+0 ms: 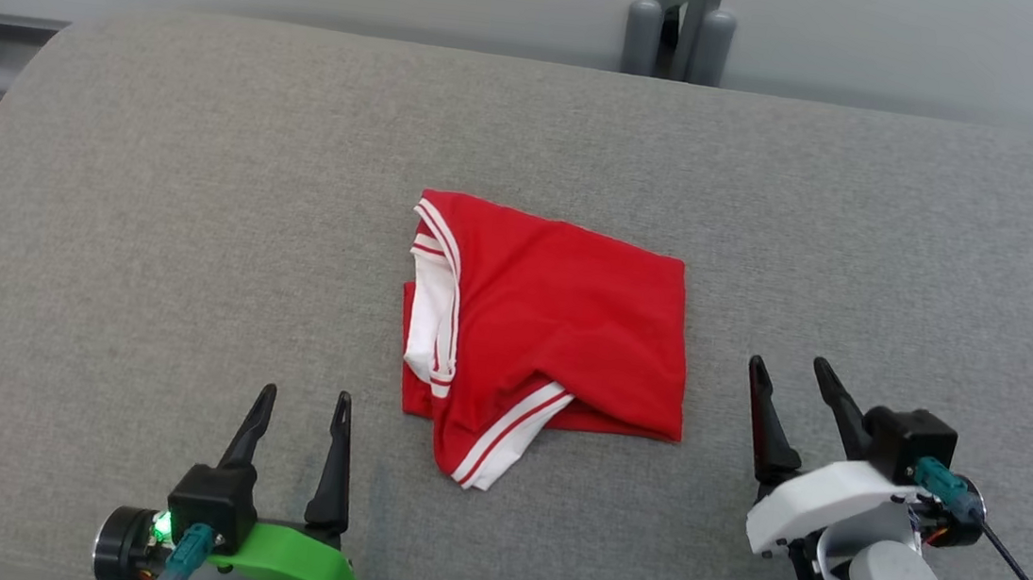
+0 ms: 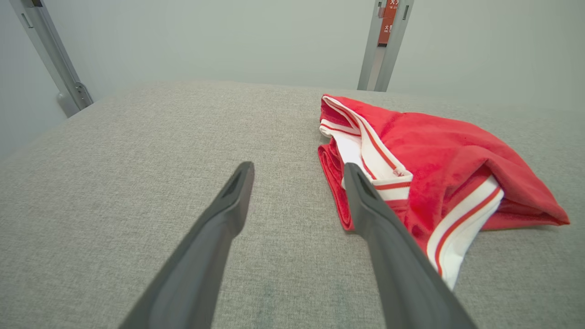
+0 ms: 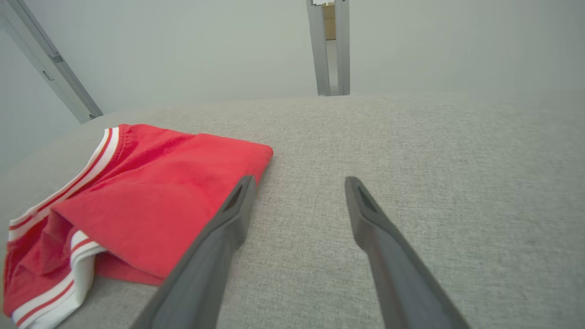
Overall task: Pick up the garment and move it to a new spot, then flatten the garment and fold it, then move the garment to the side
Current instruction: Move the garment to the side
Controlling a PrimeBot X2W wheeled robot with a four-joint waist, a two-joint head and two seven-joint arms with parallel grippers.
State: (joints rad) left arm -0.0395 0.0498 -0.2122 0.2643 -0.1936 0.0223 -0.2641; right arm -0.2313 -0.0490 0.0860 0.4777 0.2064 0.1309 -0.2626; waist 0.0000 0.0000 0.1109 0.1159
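Grey padded table point(image 1: 156, 198), plain wall behind. Red garment point(image 1: 561, 323) lies mid-surface in a rough square with its white-striped trim poking out, so it looks folded. Left gripper point(image 1: 305, 395) and right gripper point(image 1: 788, 364) flank it, jaws wide and empty. Probably staged for the move to the side.

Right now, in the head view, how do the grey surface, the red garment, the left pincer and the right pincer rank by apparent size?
1. grey surface
2. red garment
3. left pincer and right pincer: alike in size, not ranked
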